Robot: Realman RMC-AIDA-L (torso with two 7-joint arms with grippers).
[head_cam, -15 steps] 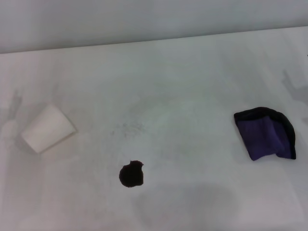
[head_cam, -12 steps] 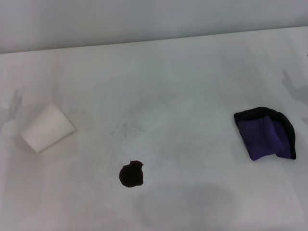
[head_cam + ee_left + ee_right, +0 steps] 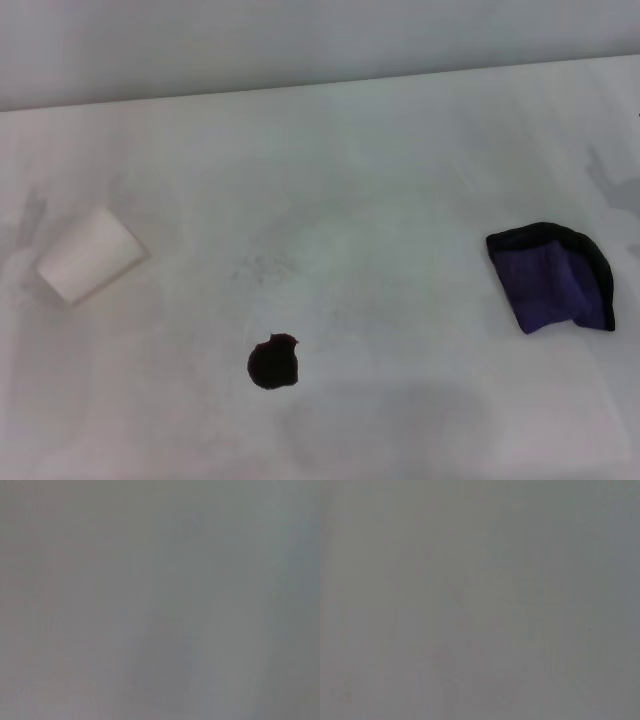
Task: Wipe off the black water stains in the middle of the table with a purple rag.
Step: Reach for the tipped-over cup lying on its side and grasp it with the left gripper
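Observation:
In the head view the black water stain (image 3: 273, 362) is a small dark blot on the white table (image 3: 380, 230), near its front and a little left of centre. The purple rag (image 3: 553, 280), folded and edged in black, lies flat at the right side, well apart from the stain. Neither gripper appears in any view; only faint arm shadows fall on the table at the far left and far right. Both wrist views show plain grey with nothing to make out.
A white paper cup (image 3: 88, 254) lies on its side at the left of the table. The table's far edge (image 3: 320, 88) meets a grey wall behind it.
The white cup has shifted slightly to the left and away. The stain and the rag have not moved.

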